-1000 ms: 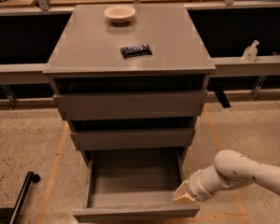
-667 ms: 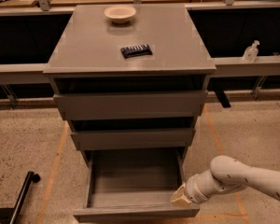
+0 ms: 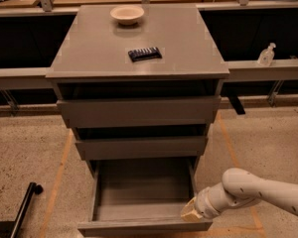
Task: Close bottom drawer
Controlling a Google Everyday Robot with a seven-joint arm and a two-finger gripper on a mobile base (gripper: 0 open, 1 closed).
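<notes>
The bottom drawer (image 3: 141,197) is pulled well out at the foot of the grey cabinet (image 3: 213,90), below the middle drawer (image 3: 141,148). The gripper (image 3: 190,213) sits at the drawer's front right corner, just inside the front panel; I cannot tell whether it is spread or closed. A bowl (image 3: 127,14) and a dark packet (image 3: 144,54) lie on the tabletop (image 3: 89,53).

Grey bottom drawer (image 3: 139,198), wide open; tool (image 3: 188,213) at its right front corner

gripper (image 3: 190,212) slightly lower, at bottom drawer (image 3: 141,195) front right corner
</notes>
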